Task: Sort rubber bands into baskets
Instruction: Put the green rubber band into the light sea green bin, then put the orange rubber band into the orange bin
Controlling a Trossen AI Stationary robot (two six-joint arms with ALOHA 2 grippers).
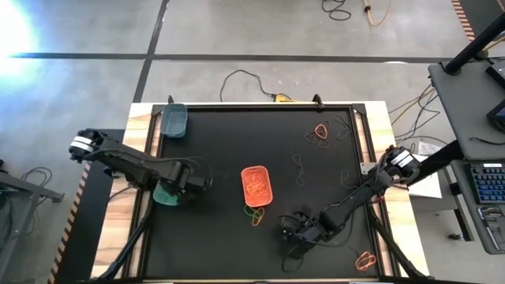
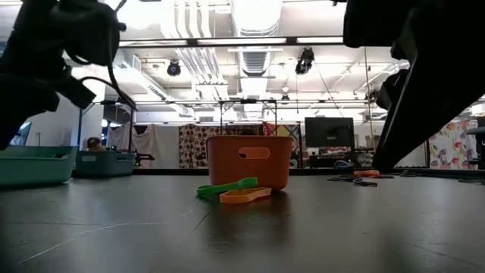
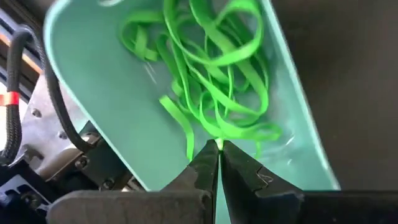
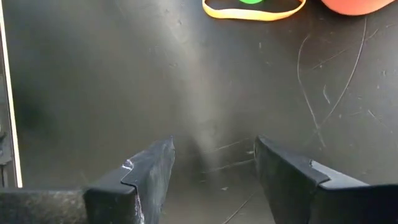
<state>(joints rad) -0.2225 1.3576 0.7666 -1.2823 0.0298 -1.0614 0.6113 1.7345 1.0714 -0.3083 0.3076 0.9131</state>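
Black tabletop (image 1: 221,158), both arms over it. Three baskets: orange basket (image 1: 257,186) at centre, holding orange bands; dark grey-teal basket (image 1: 174,121) at 10 o'clock by the far-left corner; light teal basket (image 3: 112,106) at 9 o'clock, under the left arm.

Left tool (image 3: 219,157) hangs over the light teal basket, tips pressed together on a green band (image 3: 219,144) above the green pile (image 3: 205,62). Judgement: this is the drop step; release goes straight down.

Right tool (image 4: 213,163) at 5 o'clock, fingers spread, empty, low over bare tabletop. Nearest loose pieces, a yellow-orange band (image 4: 254,10) and a green one touching it, lie at the orange basket's near end, at about 10 o'clock from this tool in the high view; long axis crosswise to the spread fingers. Right arm is the nearer one.

More loose bands (image 1: 317,136) at 1 o'clock, orange ones (image 1: 364,260) at 5 o'clock by the edge.
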